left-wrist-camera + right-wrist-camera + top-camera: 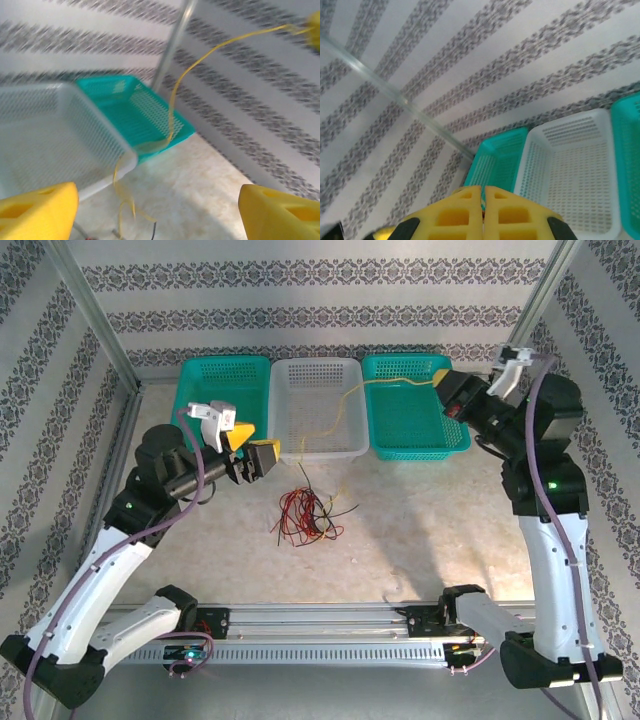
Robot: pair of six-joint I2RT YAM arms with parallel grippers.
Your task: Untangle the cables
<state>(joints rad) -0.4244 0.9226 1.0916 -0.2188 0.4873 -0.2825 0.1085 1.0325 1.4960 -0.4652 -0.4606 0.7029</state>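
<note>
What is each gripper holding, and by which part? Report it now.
The right gripper is shut on the yellow cable, seemingly near one end; the left gripper is open, holding nothing.

L hand (159, 216) wide open, R hand (483, 200) pinched shut, held high.

The left basket (200, 390) and right basket (410, 425) are coloured teal, the middle basket (310, 390) white. The long cable (395, 381) is yellow, the bundled cables (305, 515) red and black. The walls (300, 300) are grey-striped.
</note>
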